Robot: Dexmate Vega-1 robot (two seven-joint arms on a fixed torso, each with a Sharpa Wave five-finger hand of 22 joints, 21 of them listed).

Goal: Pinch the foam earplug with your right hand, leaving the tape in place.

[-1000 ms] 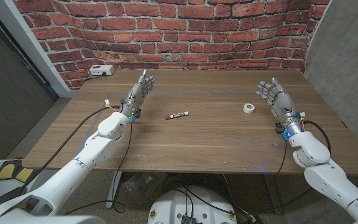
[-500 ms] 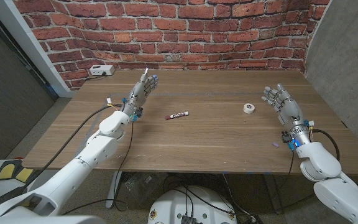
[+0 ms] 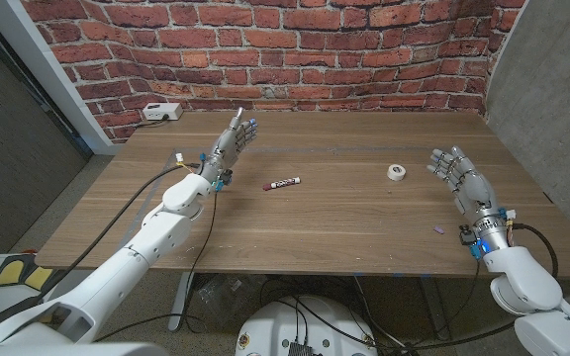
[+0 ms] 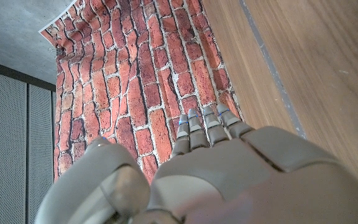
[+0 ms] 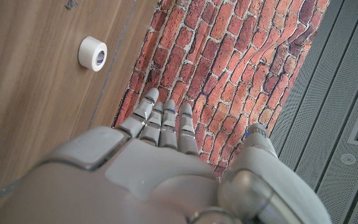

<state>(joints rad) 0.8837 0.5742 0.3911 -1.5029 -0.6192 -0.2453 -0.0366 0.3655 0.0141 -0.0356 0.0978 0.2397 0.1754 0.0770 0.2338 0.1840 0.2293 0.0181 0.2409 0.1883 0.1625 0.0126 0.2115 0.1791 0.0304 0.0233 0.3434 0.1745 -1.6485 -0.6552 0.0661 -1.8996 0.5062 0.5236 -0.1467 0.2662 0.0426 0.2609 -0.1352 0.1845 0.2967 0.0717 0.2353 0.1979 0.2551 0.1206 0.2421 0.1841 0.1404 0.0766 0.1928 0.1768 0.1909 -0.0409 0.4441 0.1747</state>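
Table (image 3: 344, 218): wooden, brick wall behind.
Earplug (image 3: 439, 231): tiny, near the front edge, beside the right forearm; axis unclear.
Right hand (image 3: 460, 178): empty, fingers spread, beyond the earplug, near tape (image 3: 396, 173).
Nearer arm: right.

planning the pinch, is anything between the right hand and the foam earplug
Nothing visible stands in the way. The small purple earplug lies on bare table, nearer the robot than the right hand, beside its wrist. The tape sits toward the table's middle, outside that path.
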